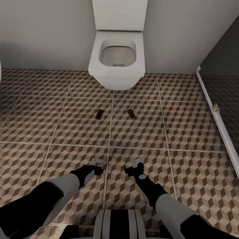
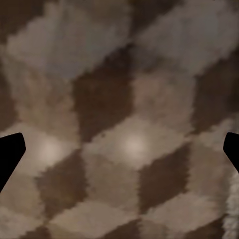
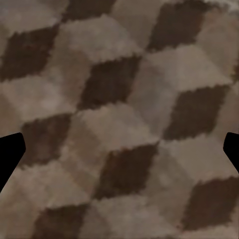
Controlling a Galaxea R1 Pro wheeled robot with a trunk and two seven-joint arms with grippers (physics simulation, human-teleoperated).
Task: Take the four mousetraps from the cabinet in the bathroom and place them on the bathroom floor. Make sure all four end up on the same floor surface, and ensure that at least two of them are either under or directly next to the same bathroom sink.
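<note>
Already two mousetraps lay flat on the bathroom floor (image 1: pixel 39 122) in front of the toilet (image 1: pixel 117 58), apart from each other: one mousetrap (image 1: pixel 99 114) just left of the grout line running out from the toilet's base, the other mousetrap (image 1: pixel 131 113) just right of it. Neither touched the toilet. No sink or cabinet was in sight, so whether these two counted as beside a sink could not be judged.

Nearer the robot than the traps, the left gripper (image 1: pixel 98 162) and the right gripper (image 1: pixel 136 162) hung low over the tiles, well short of both boards. Both wrist cameras looked straight at the cube pattern with dark fingertips (image 2: pixel 11 154) at the frame edges and nothing between them, so both sets of jaws stood spread and empty.

Such traps were probably very light, stiff little boards, easily nudged across smooth tile. Lying flat, they offered little height; a pinch across the long wooden edges, clear of the metal fittings, looked the safest hold.
</note>
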